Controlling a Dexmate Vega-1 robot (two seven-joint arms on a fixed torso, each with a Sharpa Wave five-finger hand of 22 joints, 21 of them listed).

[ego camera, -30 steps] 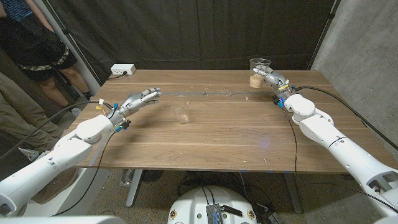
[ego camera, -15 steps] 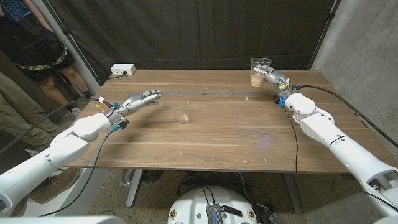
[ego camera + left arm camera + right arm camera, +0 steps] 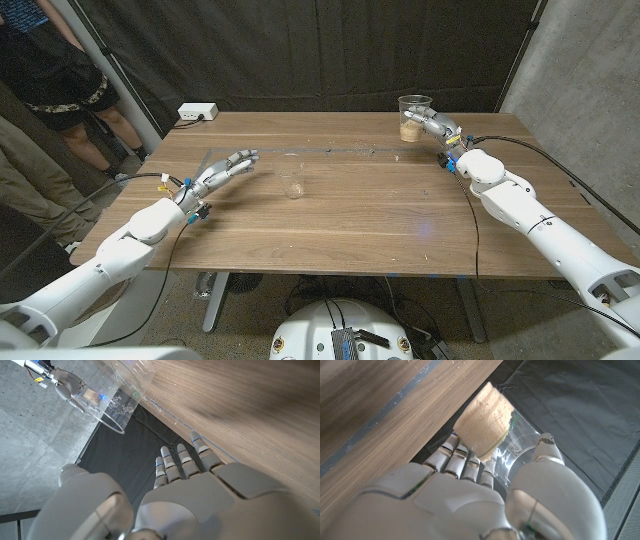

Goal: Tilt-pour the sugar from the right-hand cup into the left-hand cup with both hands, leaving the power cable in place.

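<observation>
Lowered left robot hand (image 3: 228, 166) spread; right robot hand (image 3: 433, 126) grips sugar cup (image 3: 414, 115), partly hidden.

We see bare wood across most of the table (image 3: 350, 215), from the near edge up through the middle, so a hand could pass there freely. The empty cup (image 3: 291, 181) stands left of centre, with our left hand (image 3: 228, 167) just beside it, fingers spread and holding nothing. Between that cup and the sugar cup (image 3: 414, 117), gripped by our right hand (image 3: 438, 128) near the far right corner, the way lies unblocked. A white power strip (image 3: 197, 113) sits at the far left corner.
</observation>
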